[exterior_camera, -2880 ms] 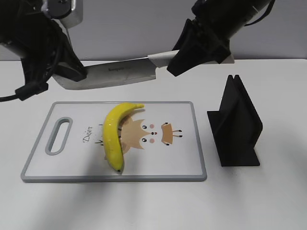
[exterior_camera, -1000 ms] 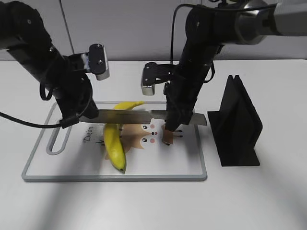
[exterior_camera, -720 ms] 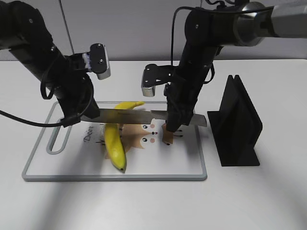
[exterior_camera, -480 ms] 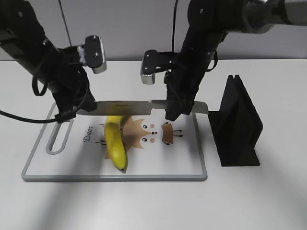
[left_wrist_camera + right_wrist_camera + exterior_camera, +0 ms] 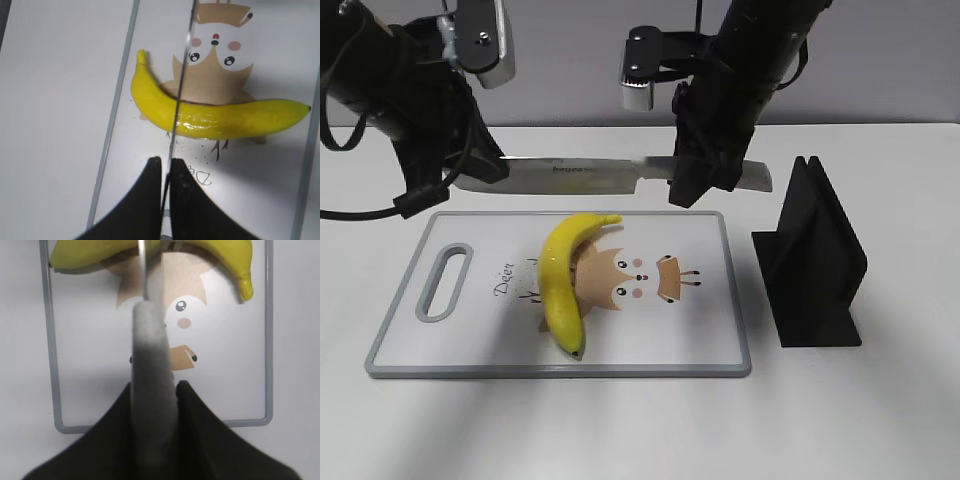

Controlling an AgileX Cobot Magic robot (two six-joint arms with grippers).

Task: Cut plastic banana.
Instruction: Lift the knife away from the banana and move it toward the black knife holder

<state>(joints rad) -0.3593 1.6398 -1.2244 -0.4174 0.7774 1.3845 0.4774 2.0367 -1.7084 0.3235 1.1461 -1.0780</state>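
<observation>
- The plastic banana [image 5: 557,280] lies whole on a white cutting board [image 5: 710,345] with a grey rim, its long axis running near to far. The stem points to the far right, toward the board's far edge; the small dark tip points at the near edge.
- Its curve bows to the left, and it covers the left part of a cartoon animal face [image 5: 630,280] printed mid-board.
- A long knife [image 5: 580,173] hangs level above the far edge of the board, clear of the banana, its length running left to right.
- The left gripper [image 5: 165,172] is clenched on the blade end of the knife at the left; in the left wrist view its two dark fingers [image 5: 186,200] pinch the thin steel edge, which crosses above the banana [image 5: 210,115] close to its middle.
- The right gripper [image 5: 152,390] grasps the knife's pale grey handle [image 5: 150,390] at the right, dark fingers pressed to both sides of it.
- From the right wrist, the banana [image 5: 210,252] shows at the top of the picture, stem end down to the right, above the board [image 5: 50,390].
- A black stand [image 5: 810,265] sits upright on the white table [image 5: 860,420] just right of the board.
- An oval handle slot [image 5: 442,283] opens the board's left end.
</observation>
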